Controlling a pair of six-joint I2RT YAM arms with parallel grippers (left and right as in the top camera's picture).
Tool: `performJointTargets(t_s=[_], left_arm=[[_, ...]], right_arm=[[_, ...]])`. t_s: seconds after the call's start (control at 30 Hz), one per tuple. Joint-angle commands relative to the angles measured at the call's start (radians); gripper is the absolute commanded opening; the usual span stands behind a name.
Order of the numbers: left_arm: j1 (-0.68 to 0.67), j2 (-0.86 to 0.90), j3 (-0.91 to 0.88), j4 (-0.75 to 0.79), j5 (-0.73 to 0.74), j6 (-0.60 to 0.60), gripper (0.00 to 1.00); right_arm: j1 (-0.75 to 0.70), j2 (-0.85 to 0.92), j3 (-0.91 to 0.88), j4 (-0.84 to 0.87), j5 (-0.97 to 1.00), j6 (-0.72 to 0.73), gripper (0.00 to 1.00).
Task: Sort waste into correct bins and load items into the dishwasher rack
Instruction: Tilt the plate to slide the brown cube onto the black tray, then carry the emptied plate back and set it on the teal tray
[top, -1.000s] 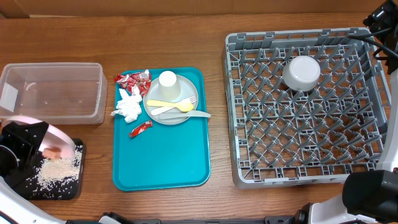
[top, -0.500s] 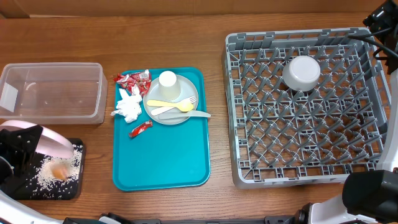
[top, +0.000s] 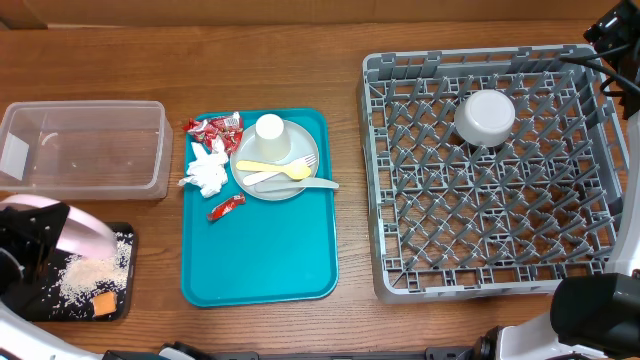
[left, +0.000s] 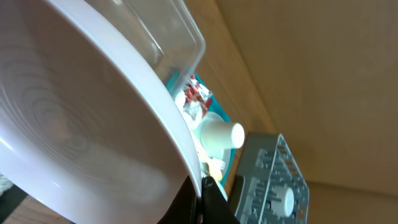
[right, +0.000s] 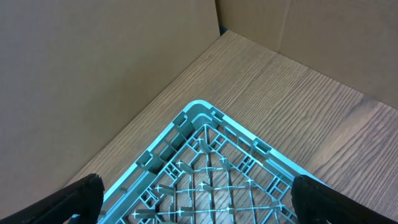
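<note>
My left gripper (left: 202, 186) is shut on the rim of the pale pink plate (top: 88, 228), which it holds steeply tilted over the black tray (top: 55, 308) at the front left. Loose rice (top: 93, 272) and the orange cube (top: 103, 302) lie in that tray. On the teal tray (top: 260, 255) are red wrappers (top: 212, 127), a white napkin (top: 207, 172), and a grey plate (top: 262, 187) carrying a white cup (top: 270, 135), a yellow spoon (top: 275, 168) and a white knife (top: 305, 184). The whitish bowl (top: 485, 117) sits in the dishwasher rack (top: 495, 250). My right gripper (right: 199, 205) hangs open over the rack's far corner (right: 199, 115).
The clear tub (top: 85, 148) stands behind the black tray, holding nothing but its white label. Another red wrapper (top: 226, 207) lies mid-tray. Cardboard walls close off the back of the wooden table (top: 350, 60).
The orange cube slid off the tilted pink plate and now lies at the front of the black tray. More rice has spread there. The right arm has not moved.
</note>
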Motion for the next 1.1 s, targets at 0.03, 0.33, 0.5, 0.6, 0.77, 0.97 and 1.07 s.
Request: performJointTargets(t_s=[0.03, 0.33, 0.5, 0.6, 0.77, 0.97, 1.07], left_arm=[[-0.12, -0.076, 0.037, 0.0, 0.001, 0.047, 0.04], [-0.71, -0.229, 0.085, -0.019, -0.398, -0.031, 0.06], [-1.154, -0.198, 0.069, -0.032, -0.583, -0.187, 0.04], [-1.353, -0.151, 0.067, -0.01, -0.699, -0.285, 0.04], [-1.6, -0.016, 0.067, -0.019, -0.905, -0.433, 0.04], [-1.733, 0.215, 0.067, -0.041, -0.969, -0.529, 0.04], [-1.753, 0.289, 0.067, -0.042, -0.948, -0.536, 0.04]], right_arm=[[0.002, -0.001, 0.001, 0.006, 0.014, 0.005, 1.0], [0.003, -0.001, 0.001, 0.006, 0.014, 0.005, 1.0], [0.003, -0.001, 0.001, 0.006, 0.014, 0.005, 1.0], [0.003, -0.001, 0.001, 0.006, 0.013, 0.005, 1.0], [0.003, -0.001, 0.001, 0.006, 0.013, 0.005, 1.0], [0.003, -0.001, 0.001, 0.006, 0.013, 0.005, 1.0], [0.002, -0.001, 0.001, 0.006, 0.014, 0.005, 1.0]])
